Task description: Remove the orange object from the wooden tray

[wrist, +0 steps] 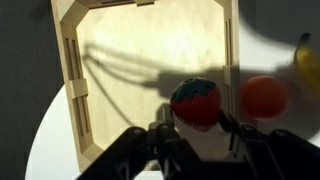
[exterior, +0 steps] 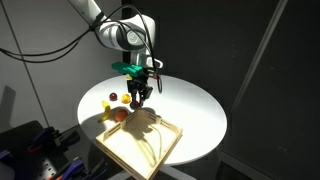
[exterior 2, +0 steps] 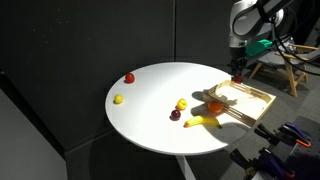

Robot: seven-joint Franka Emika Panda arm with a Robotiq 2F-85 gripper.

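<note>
The strawberry is a small red piece with a green top. In the wrist view it sits between my gripper's two fingers, which are shut on it. In both exterior views the gripper hangs above the wooden tray, held off its bottom and casting a shadow on it. The tray is pale wood with low rims. Its bottom shows nothing but shadows.
A plain orange ball and a banana lie on the round white table just outside the tray. A red ball, a yellow ball and two more small fruits lie farther off.
</note>
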